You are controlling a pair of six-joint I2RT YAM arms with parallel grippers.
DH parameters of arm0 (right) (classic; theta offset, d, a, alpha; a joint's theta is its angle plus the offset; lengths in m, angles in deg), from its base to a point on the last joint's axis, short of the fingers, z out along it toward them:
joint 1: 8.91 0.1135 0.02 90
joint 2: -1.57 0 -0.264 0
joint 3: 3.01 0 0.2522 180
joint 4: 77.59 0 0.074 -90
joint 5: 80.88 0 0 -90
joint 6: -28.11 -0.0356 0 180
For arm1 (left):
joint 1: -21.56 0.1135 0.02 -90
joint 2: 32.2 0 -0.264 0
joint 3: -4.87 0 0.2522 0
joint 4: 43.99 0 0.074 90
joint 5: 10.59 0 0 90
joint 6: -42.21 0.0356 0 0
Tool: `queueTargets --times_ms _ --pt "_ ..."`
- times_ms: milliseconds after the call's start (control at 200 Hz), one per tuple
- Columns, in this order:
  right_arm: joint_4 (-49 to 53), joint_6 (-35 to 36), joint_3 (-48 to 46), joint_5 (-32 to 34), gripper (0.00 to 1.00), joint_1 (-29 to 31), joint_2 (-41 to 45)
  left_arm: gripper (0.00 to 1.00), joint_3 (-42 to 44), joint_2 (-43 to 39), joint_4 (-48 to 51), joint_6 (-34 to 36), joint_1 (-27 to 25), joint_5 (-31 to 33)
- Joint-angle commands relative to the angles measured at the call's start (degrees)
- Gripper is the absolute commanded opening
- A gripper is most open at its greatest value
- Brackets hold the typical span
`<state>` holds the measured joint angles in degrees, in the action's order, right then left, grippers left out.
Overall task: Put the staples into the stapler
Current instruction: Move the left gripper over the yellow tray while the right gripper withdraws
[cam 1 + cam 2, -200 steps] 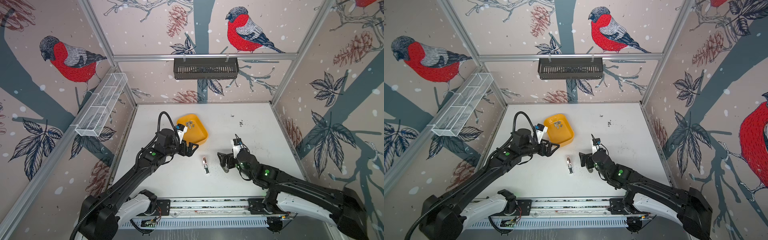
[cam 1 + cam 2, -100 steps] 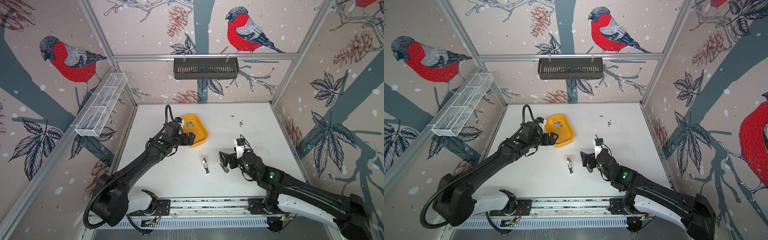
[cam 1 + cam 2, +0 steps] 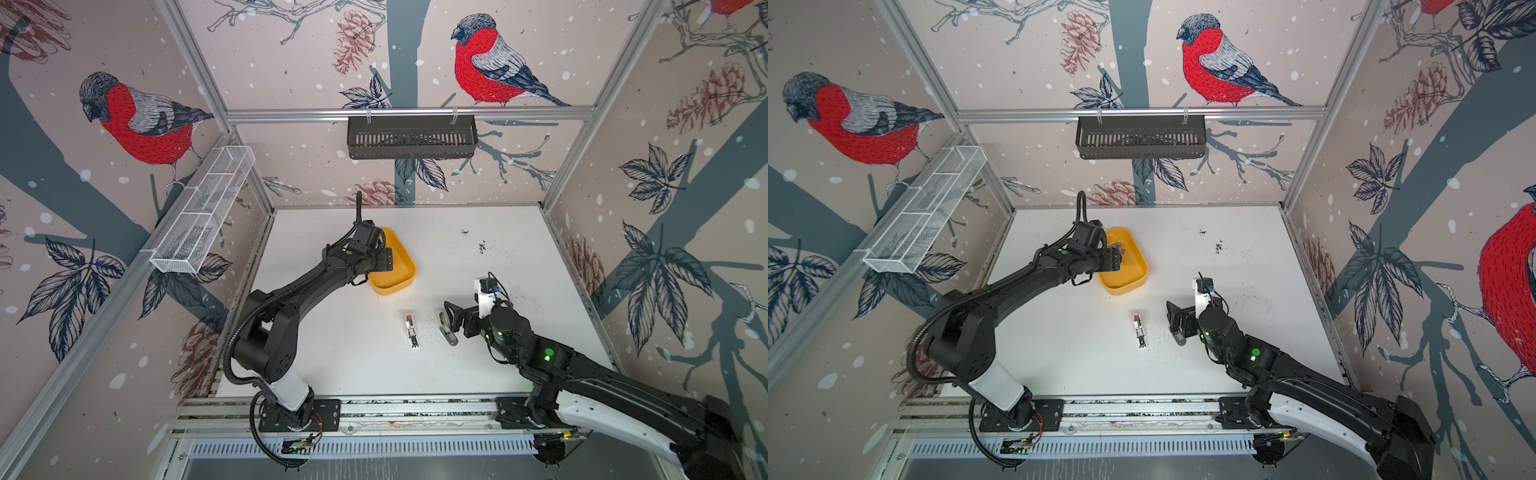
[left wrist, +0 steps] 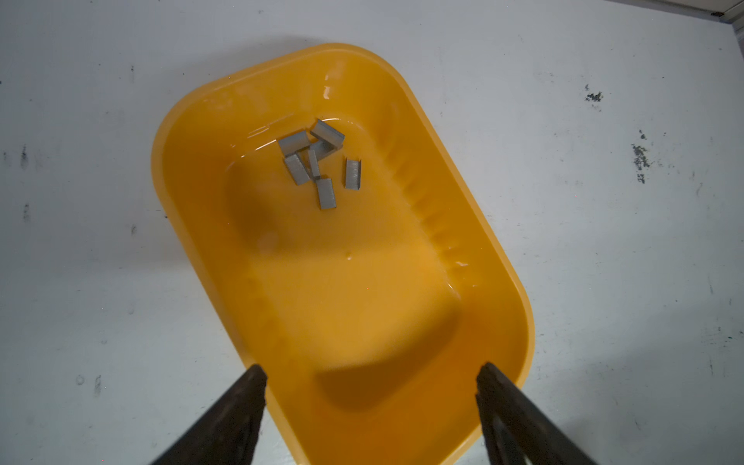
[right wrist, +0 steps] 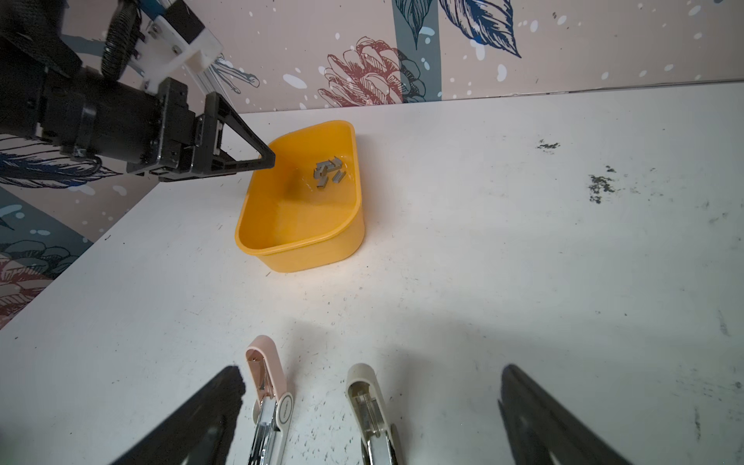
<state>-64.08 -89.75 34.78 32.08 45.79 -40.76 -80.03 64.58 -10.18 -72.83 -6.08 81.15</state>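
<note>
Several small grey staples lie heaped at one end of a yellow tray, also seen in a top view. My left gripper hangs open over the tray's other end, empty, and shows in both top views. Two mini staplers lie swung open on the table: a pink stapler and a beige stapler. My right gripper stands open, well above the beige stapler's tip and holding nothing, with the pink one beside one finger.
The white table carries dark specks at the back right and fine scattered specks around the staplers. A black basket hangs on the back wall and a white wire basket on the left wall.
My left arm has swung back and to the right, from beside the tray's near-left side to above the tray. The right gripper has barely shifted by the staplers.
</note>
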Motion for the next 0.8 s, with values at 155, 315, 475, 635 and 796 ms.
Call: queueTargets --times_ms 155,315,475,635,796 --pt "-2.53 0.61 -0.72 2.61 1.00 -1.03 2.00 0.78 -7.62 7.65 4.69 0.55 0.12 2.81" --pt "-1.96 0.56 -0.72 2.59 1.00 -1.61 2.55 0.77 -12.44 12.17 6.84 1.39 0.16 3.92" --pt "-1.69 0.78 -0.63 2.25 1.00 -1.79 2.59 0.75 -16.40 15.83 8.17 2.07 0.60 4.90" --pt "-1.42 0.87 -0.46 1.75 1.00 -2.05 2.19 0.71 -20.00 18.81 9.49 3.03 1.29 4.43" --pt "-1.76 0.86 -0.46 1.64 1.00 -2.62 2.02 0.64 -24.04 22.31 12.07 4.20 1.39 4.16"
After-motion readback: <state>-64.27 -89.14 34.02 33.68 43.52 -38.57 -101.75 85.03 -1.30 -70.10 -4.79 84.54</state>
